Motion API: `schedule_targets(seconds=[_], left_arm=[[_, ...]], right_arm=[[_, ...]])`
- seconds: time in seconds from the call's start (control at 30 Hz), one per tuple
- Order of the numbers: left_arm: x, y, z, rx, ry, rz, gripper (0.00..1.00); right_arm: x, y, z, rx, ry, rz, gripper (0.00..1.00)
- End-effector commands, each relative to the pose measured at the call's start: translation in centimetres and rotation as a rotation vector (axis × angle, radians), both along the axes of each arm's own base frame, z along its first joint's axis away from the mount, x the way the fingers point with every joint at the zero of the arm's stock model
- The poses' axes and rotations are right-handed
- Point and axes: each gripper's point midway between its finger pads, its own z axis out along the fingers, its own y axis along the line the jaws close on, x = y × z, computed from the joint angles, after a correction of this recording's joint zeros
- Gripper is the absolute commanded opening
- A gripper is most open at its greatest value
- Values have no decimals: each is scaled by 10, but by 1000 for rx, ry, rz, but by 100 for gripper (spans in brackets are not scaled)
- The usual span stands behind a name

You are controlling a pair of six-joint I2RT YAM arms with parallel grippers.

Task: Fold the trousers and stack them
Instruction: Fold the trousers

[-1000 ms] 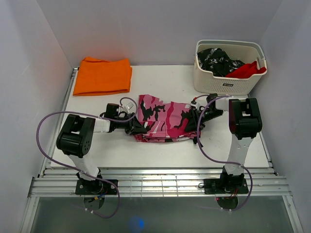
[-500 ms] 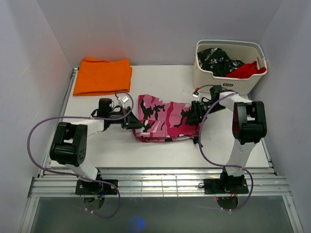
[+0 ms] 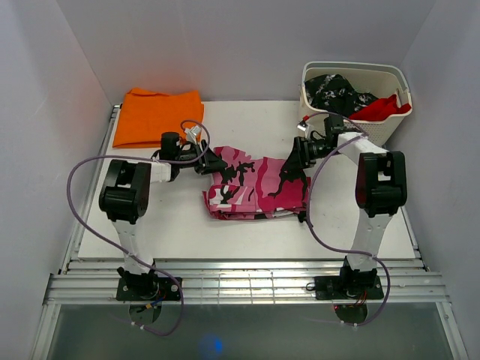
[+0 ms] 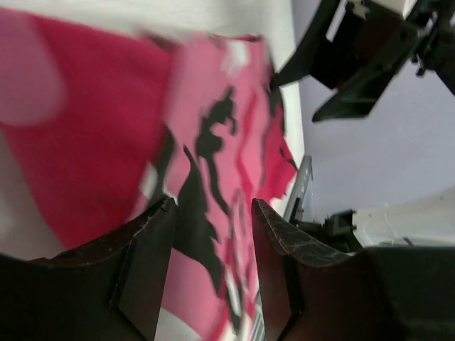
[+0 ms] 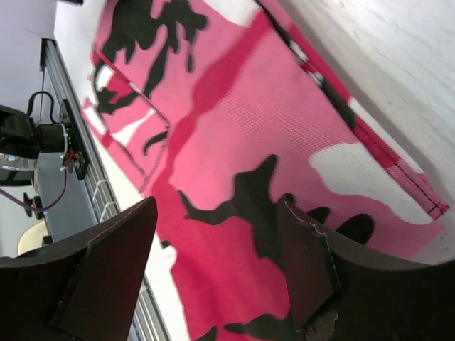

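Note:
The trousers (image 3: 259,189), camouflage in hot pink, pale pink, white and black, lie folded in a flat bundle at the table's middle. My left gripper (image 3: 212,161) hovers at their far left corner, jaws open, nothing between them. My right gripper (image 3: 296,160) stands open at the far right corner, also holding nothing. The left wrist view looks down across the trousers (image 4: 106,142) past the left gripper (image 4: 211,213), with the right gripper (image 4: 355,64) opposite. Under the right gripper (image 5: 217,206), the right wrist view shows the trousers (image 5: 234,121) with a hem running to the white table.
A folded orange cloth (image 3: 159,116) lies at the far left. A cream basket (image 3: 352,131) at the far right holds a black-and-white speckled garment (image 3: 334,91) and a red cloth (image 3: 382,109). Metal rails (image 3: 247,281) run along the near edge.
Both grippers have opened and drawn back from the trousers' sides toward the far corners, letting go of the cloth. The bundle lies much as before, its far edge still uneven.

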Motion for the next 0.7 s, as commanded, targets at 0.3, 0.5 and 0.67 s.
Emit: schedule_targets(seconds=[0.3, 0.5, 0.67], left_arm=[[59, 16, -81, 39, 153, 179, 56], [58, 14, 10, 77, -164, 56, 67], [37, 25, 64, 342, -459, -22, 71]], right_arm=[[4, -13, -88, -119, 135, -55, 65], [24, -11, -14, -86, 6, -81, 67], [9, -31, 32, -142, -68, -184, 79]])
